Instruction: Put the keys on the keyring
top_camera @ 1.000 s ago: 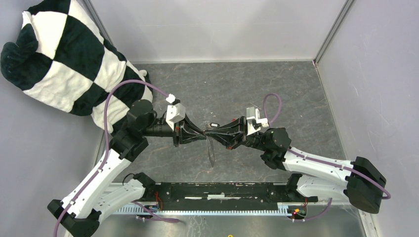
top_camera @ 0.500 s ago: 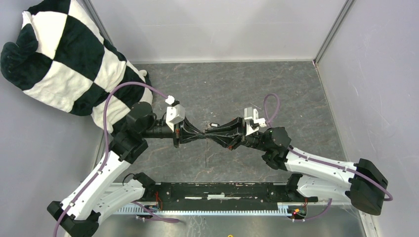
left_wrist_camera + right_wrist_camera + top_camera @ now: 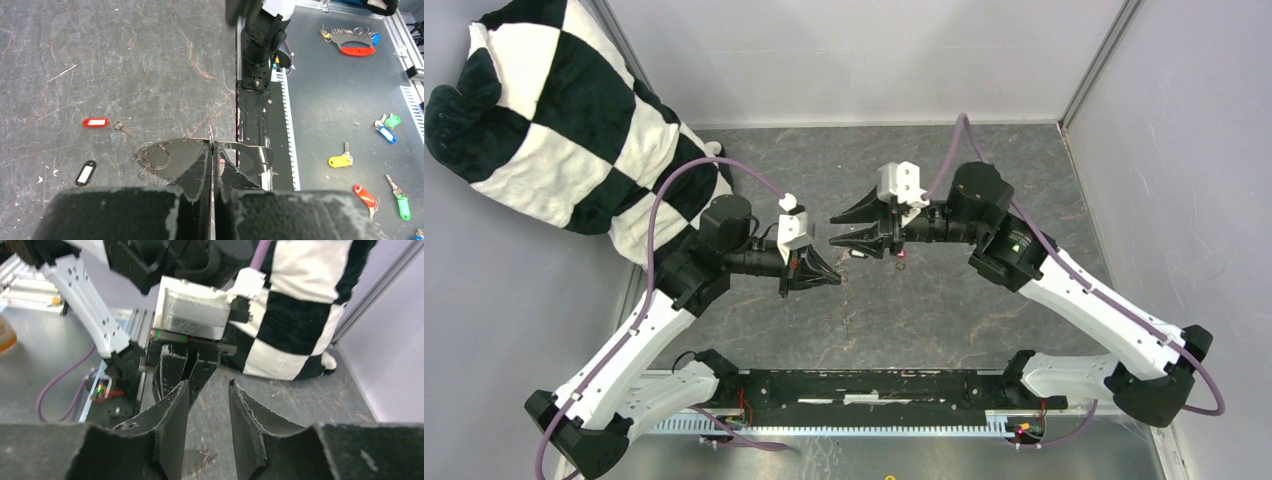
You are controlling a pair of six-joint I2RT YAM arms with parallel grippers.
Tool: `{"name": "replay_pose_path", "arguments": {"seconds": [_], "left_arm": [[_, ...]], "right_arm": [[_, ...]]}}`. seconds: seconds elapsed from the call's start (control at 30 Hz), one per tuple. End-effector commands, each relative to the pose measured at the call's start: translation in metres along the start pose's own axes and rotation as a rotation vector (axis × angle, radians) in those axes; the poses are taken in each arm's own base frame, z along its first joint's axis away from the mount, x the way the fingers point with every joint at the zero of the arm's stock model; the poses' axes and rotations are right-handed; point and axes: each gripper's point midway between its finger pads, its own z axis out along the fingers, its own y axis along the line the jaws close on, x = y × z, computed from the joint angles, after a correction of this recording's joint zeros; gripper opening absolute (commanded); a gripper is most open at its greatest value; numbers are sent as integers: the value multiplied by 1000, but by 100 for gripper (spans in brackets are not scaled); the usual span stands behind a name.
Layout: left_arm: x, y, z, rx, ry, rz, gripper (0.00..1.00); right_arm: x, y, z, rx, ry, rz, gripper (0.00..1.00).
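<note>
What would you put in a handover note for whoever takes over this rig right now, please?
Grippers: the left gripper is shut on the keyring, held above the table. The right gripper is open and empty, facing the left one.
Keys: the red-tagged key and the black-tagged key lie apart on the table, neither on the ring.
Done: keyring lifted.
Left: pick up each key and thread it on.
</note>
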Motion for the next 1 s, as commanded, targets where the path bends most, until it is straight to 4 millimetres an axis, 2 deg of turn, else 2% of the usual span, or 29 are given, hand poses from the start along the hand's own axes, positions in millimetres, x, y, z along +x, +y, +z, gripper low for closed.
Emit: {"name": "replay_pose_path", "arguments": {"seconds": [0.0, 0.3, 0.83, 0.9, 0.97], "left_arm": [[-13, -4, -5, 29, 6, 127, 2], [-9, -4, -5, 48, 32, 128, 2], [-8, -1, -3, 47, 45, 123, 2], [-8, -1, -3, 48, 44, 125, 2], [-9, -1, -3, 47, 43, 128, 2]], "right_arm": [[58, 22, -11, -147, 270, 42, 42], [69, 28, -10, -205, 308, 35, 35], [85, 42, -6, -270, 347, 101, 33], [85, 41, -5, -268, 348, 102, 31], [85, 40, -4, -261, 344, 102, 23]]}}
